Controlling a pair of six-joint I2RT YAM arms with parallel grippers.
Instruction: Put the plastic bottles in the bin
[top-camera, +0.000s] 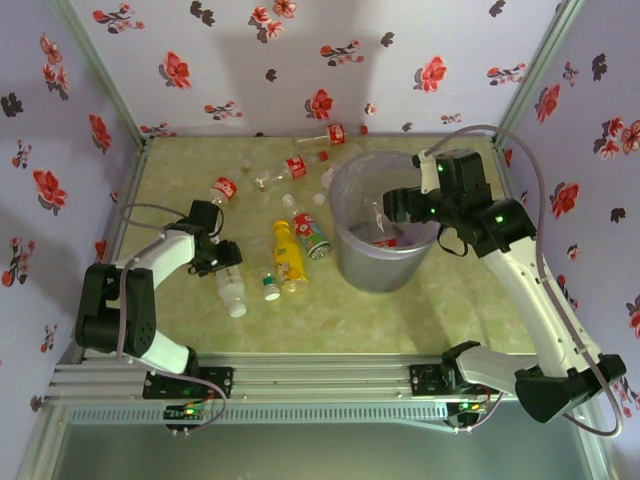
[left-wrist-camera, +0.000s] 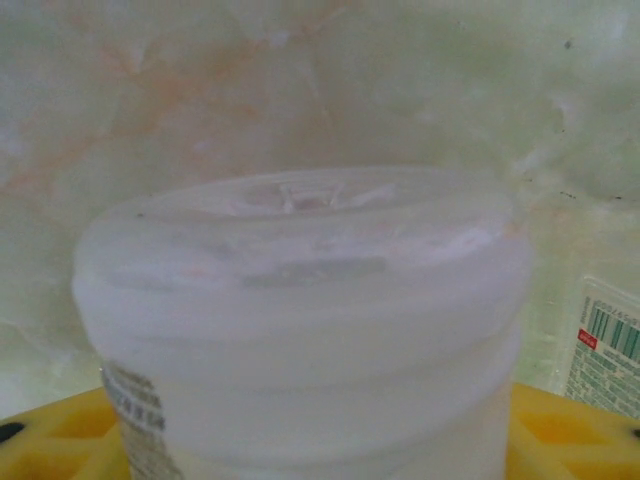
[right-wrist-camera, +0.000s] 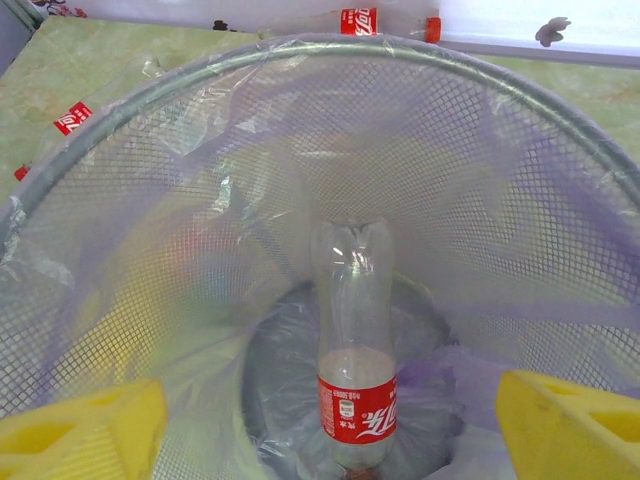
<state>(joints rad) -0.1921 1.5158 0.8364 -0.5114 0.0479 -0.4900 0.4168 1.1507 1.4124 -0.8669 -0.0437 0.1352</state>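
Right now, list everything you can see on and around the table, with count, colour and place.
bin: one, grey mesh with purple liner, right of table centre.
red-labelled bottles: three, clear, on the table behind and left of the bin.
bottle in the bin: one, clear with a red label.
yellow bottle: one, lying left of the bin.
green-labelled bottles: two, one on each side of the yellow bottle.
white-capped bottle: one, clear, near left.
table: one, pale green marble pattern.
walls: lilac with red flowers.
left gripper: closing on the white-capped bottle.
right gripper: open, above the bin.
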